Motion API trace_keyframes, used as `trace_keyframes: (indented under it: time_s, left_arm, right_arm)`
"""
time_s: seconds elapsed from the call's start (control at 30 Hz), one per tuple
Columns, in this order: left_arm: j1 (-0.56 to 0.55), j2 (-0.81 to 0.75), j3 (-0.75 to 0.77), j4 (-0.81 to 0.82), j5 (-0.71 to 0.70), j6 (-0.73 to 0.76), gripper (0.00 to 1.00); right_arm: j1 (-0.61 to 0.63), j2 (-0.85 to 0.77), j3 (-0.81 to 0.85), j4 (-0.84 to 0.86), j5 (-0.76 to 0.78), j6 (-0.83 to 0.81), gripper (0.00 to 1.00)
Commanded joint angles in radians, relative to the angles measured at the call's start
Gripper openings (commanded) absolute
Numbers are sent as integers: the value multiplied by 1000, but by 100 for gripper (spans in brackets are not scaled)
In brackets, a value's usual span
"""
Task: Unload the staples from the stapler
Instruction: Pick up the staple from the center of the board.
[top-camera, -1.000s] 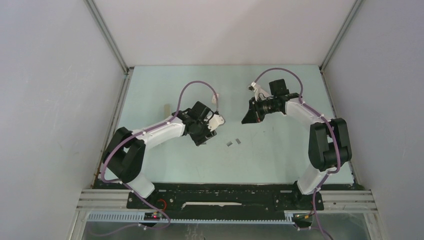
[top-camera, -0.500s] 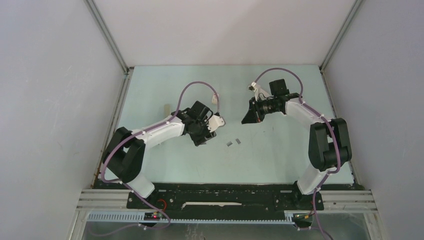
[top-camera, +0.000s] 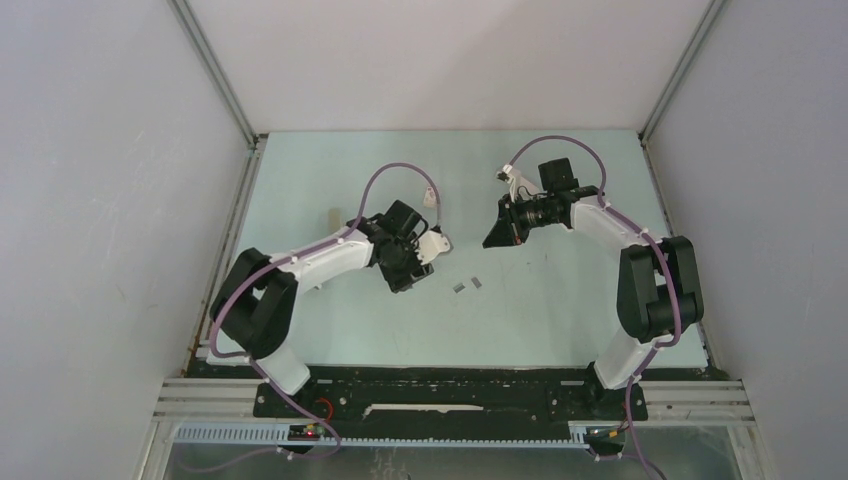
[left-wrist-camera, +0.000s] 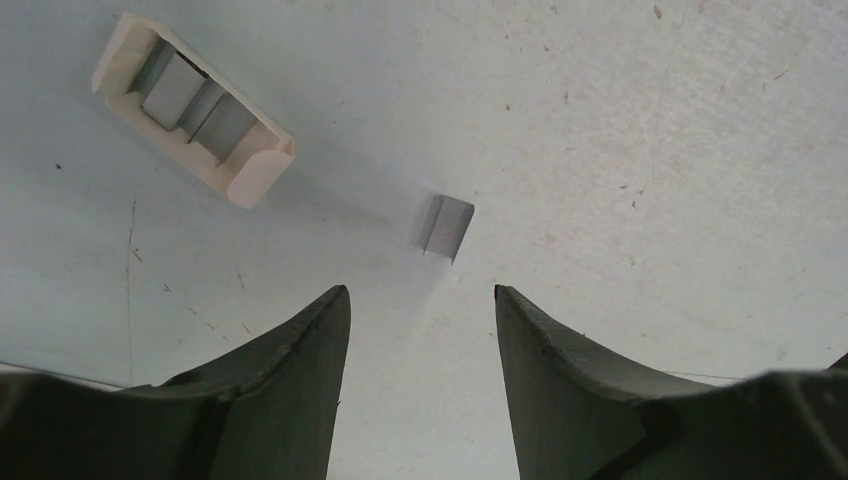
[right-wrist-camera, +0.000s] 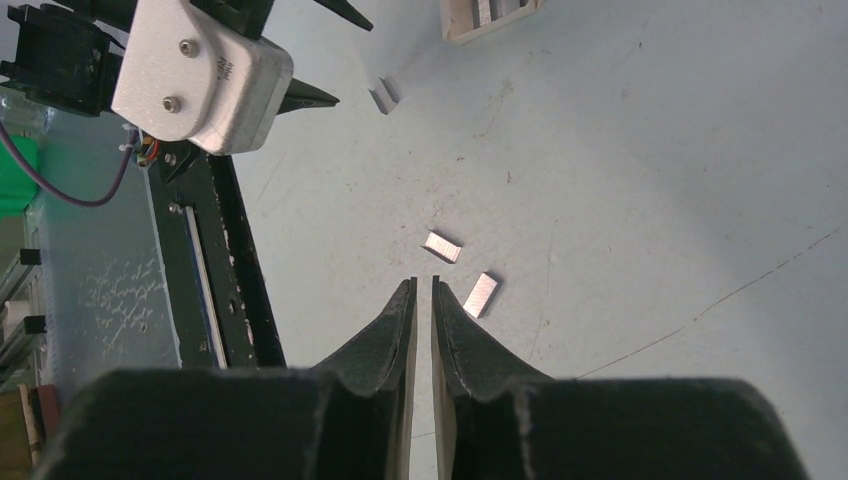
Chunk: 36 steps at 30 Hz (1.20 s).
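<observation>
**A:** Where do we see the staples (top-camera: 459, 288)?

**B:** We find them loose on the pale green worktop (top-camera: 560, 310), between the two arms. From above we count two short silvery strips lying near each other but not touching. In the right wrist view they are one strip (right-wrist-camera: 441, 246) and its neighbour (right-wrist-camera: 481, 295), both flat on the surface just past the fingertips.

**A:** Do we see any more?

**B:** We see a third strip (left-wrist-camera: 445, 225) on its own, nearer the left arm. It lies just beyond the tips of the left gripper (left-wrist-camera: 420, 293), roughly in line with the gap between them.

**A:** How do we read that gripper's jaws?

**B:** We see them spread wide, with only bare worktop between them. We cannot tell whether the tips touch the surface.

**A:** And the right gripper (right-wrist-camera: 422, 282)?

**B:** We see its jaws drawn almost together, with only a thin slit left and nothing pinched in it. It hangs above the pair of strips.

**A:** Is there anything else we can see on the worktop?

**B:** We see a small cream open box (left-wrist-camera: 255, 175) holding grey blocks of staples. It lies tilted, apart from the third strip.
</observation>
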<state>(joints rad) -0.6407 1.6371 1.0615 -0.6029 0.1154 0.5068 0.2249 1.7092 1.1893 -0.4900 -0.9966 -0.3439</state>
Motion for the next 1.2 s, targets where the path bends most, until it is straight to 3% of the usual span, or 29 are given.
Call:
trace_keyframes:
  time_s: [0.0, 0.53, 1.17]
  left_arm:
    - [5, 29, 92, -26, 23, 27, 61]
    - [-46, 164, 162, -41, -45, 10, 56]
    - [-39, 244, 187, -88, 19, 29, 43]
  right_arm:
    - [-1, -46, -3, -3, -16, -24, 18]
    - [-6, -44, -3, -5, -23, -24, 18]
    - [-19, -54, -4, -9, -35, -26, 18]
